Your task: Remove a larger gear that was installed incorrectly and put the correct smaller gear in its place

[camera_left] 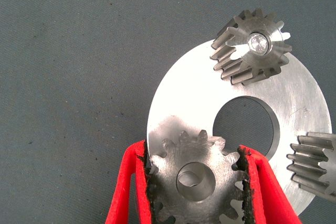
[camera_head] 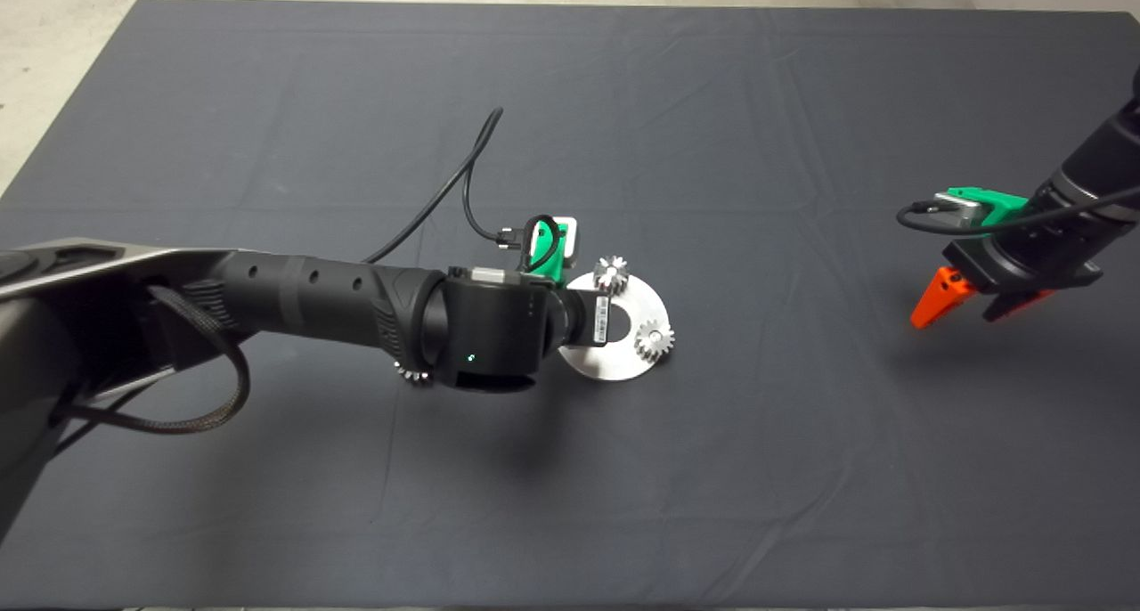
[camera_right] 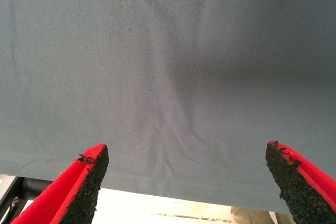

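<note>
Here the left arm stretches in from the left across the dark mat point(camera_head: 267, 522), its wrist bent down over the silver ring plate point(camera_left: 178, 98), and the left pincer point(camera_left: 195, 182) pinches a gear point(camera_left: 195, 182) at the plate's edge. It looks like the larger gear, though its lower half is cut off. Two small gears point(camera_head: 611, 274) point(camera_head: 653, 338) sit on the plate, one at its far rim and one at its right side, another gear point(camera_head: 411, 373) peeks from under the forearm, and the right pincer point(camera_right: 186, 182) hangs spread wide above bare mat at the right.
</note>
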